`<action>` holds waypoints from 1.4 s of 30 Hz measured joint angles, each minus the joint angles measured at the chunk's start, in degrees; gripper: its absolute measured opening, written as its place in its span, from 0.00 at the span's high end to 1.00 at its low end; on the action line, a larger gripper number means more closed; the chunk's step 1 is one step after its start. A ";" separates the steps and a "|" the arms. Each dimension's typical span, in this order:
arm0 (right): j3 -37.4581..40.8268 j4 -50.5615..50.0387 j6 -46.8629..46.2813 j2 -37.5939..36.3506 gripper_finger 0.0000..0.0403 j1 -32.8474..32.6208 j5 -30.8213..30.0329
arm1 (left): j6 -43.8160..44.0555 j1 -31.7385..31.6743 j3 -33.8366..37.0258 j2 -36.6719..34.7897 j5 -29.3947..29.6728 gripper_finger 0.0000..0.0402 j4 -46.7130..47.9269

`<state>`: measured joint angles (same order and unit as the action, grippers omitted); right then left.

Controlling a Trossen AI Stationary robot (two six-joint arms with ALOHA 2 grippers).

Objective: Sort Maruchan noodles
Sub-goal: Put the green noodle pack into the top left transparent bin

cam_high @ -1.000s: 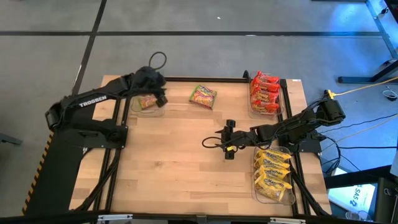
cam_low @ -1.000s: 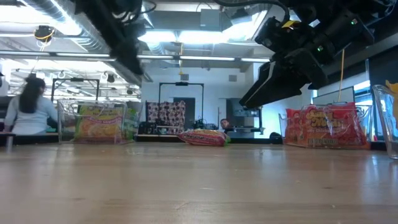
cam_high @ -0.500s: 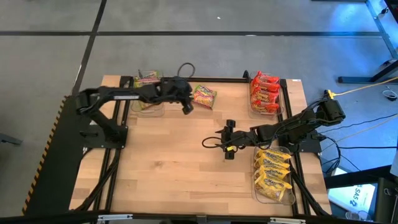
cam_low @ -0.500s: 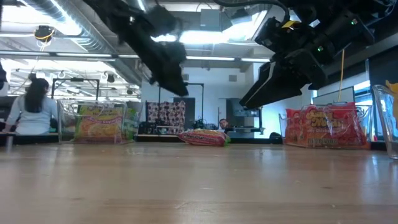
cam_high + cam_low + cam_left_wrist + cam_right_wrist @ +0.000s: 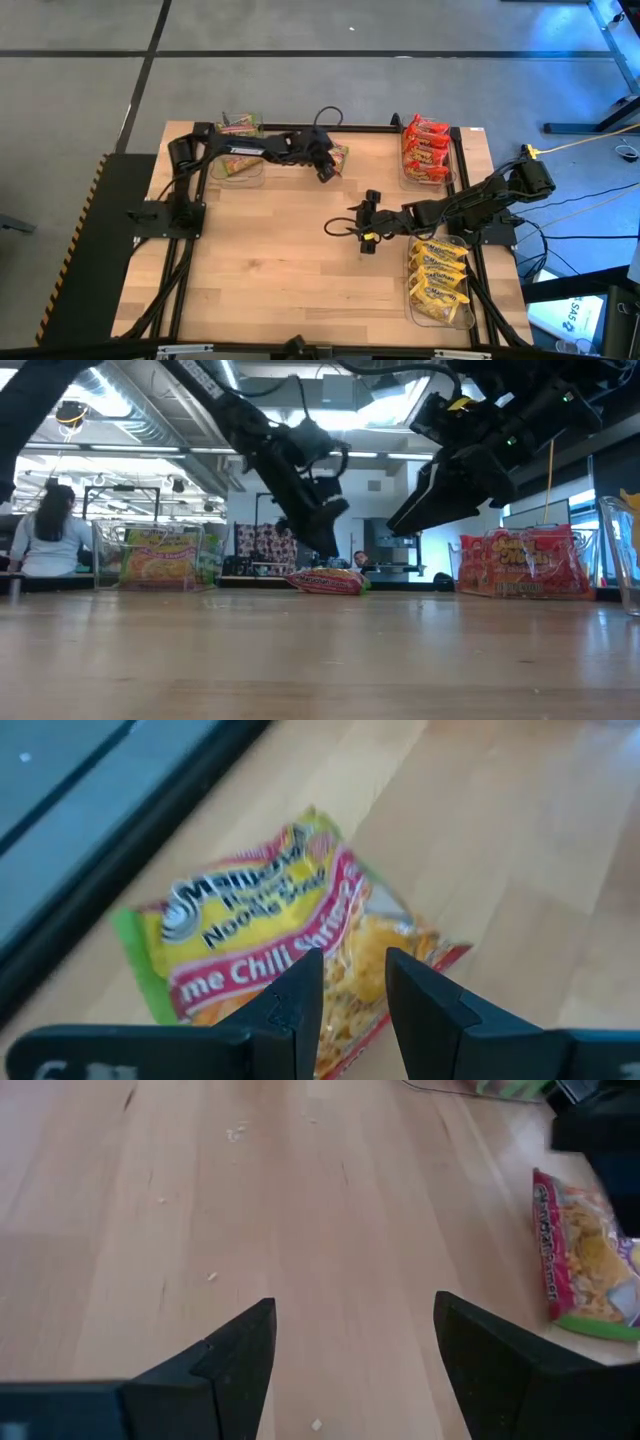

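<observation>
Fig.: desk [image 5: 270,270] from above, w/ low & wrist views.

L gripper [image 5: 327,166]: my left arm reaches across the far side of the desk; gripper sits directly over the loose green-pink packet [image 5: 339,156], which lies flat on the wood near the far edge, betw. the far-left bin [image 5: 240,172] and the far-right bin [image 5: 452,165]. Left wrist view: fingers [image 5: 300,1000] spread only narrowly, tips hovering over the packet's middle [image 5: 260,935], nothing pinched. Low view: the gripper [image 5: 322,538] hangs just above the packet [image 5: 328,581], not clearly touching it.

R gripper [image 5: 367,226]: my right arm waits near desk centre, well apart from the loose packet. Right wrist view: fingers [image 5: 235,1355] spread wide over bare wood, holding nothing; the loose packet [image 5: 585,1265] shows off to one side.

Sorted packets: green-pink packet [image 5: 237,126] stands in the far-left bin; low view shows it upright behind the clear wall [image 5: 160,558]. Red-orange packets [image 5: 425,148] stacked in the far-right bin, also seen in low view [image 5: 522,565]. Yellow packets [image 5: 440,275] stacked in the near-right bin [image 5: 468,320].

Background, low view: a seated person [image 5: 48,540] in the room beyond the desk.
</observation>
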<state>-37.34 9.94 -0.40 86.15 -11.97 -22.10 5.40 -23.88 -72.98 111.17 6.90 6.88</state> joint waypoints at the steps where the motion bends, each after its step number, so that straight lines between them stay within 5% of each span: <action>1: 0.00 -0.10 -0.55 0.00 0.40 0.00 -0.19 | 0.09 -0.04 -0.36 0.83 0.02 0.74 0.21; 27: -0.02 -1.17 -0.77 0.00 0.40 0.00 -0.84 | -1.02 9.37 -0.71 1.98 -4.88 0.74 11.76; 34: -0.02 -1.23 -0.77 0.00 0.40 0.00 -0.84 | -0.99 12.98 -0.69 -3.73 -4.64 0.74 15.54; 38: -0.02 -1.17 -0.78 0.00 0.40 0.00 -0.82 | -2.30 13.37 -0.84 -8.56 -0.55 0.74 15.86; 42: -0.01 -1.04 -0.79 0.00 0.40 0.00 -0.83 | -4.08 11.94 -0.82 -10.64 10.81 0.74 15.15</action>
<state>-37.35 8.90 -1.19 86.15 -11.97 -22.93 1.33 -11.94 -73.80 100.53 17.71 22.02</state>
